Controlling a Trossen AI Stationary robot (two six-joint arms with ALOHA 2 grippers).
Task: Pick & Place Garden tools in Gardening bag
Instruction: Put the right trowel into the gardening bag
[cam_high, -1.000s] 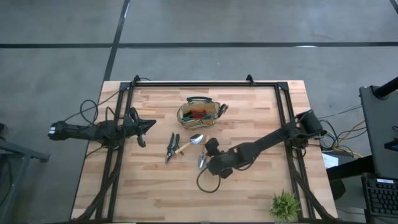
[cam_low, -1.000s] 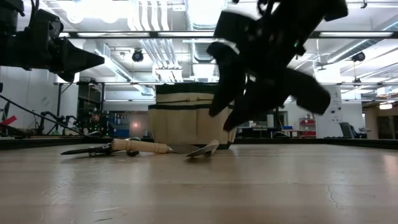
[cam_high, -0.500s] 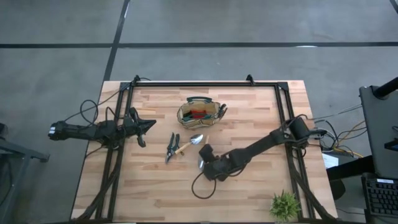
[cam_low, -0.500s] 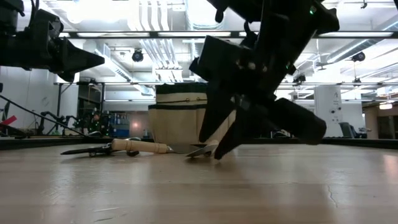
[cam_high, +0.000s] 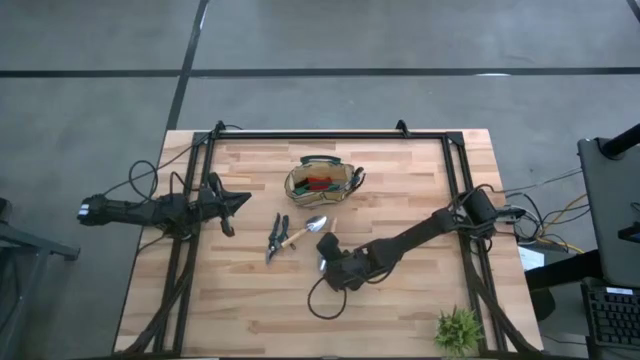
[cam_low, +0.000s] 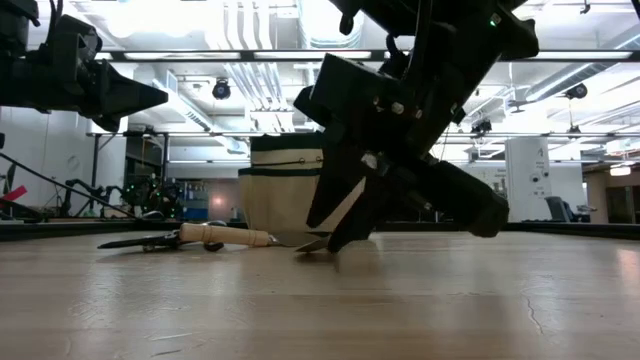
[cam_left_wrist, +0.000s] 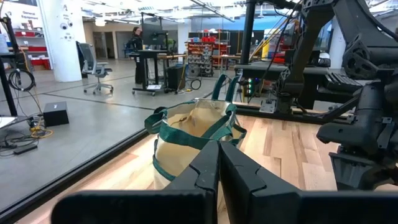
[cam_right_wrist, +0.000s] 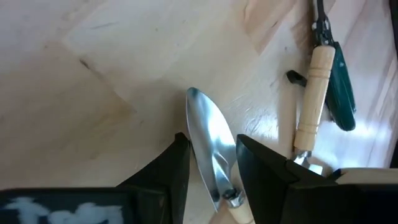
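A silver-bladed trowel (cam_right_wrist: 211, 149) with a wooden handle lies flat on the table. My right gripper (cam_right_wrist: 211, 163) is open and low over it, one finger on each side of the blade near its neck; it also shows in the high view (cam_high: 325, 258). A second trowel (cam_high: 300, 232) and dark-handled pruning shears (cam_high: 275, 236) lie left of it, the trowel's handle end across the shears. The tan gardening bag (cam_high: 322, 180) stands behind them, a red item (cam_high: 320, 184) inside. My left gripper (cam_high: 243, 203) is shut and empty, above the table's left side. My right gripper comes at the trowel slanting down from the table's right, its fingers (cam_right_wrist: 179, 165) standing either side of the blade's handle end (cam_right_wrist: 219, 177), their tips down at the table (cam_low: 335, 240). I cannot tell whether they touch the blade.
A small green plant (cam_high: 458, 328) stands at the near right corner. A black frame (cam_high: 320, 134) runs along the table's far edge and down both sides. Bare wood lies near and left of the tools.
My right gripper has gone down and a little toward the table's left and near edge, coming low over the trowel until its fingertips reach table height on either side of the blade. The tools and bag have not moved.
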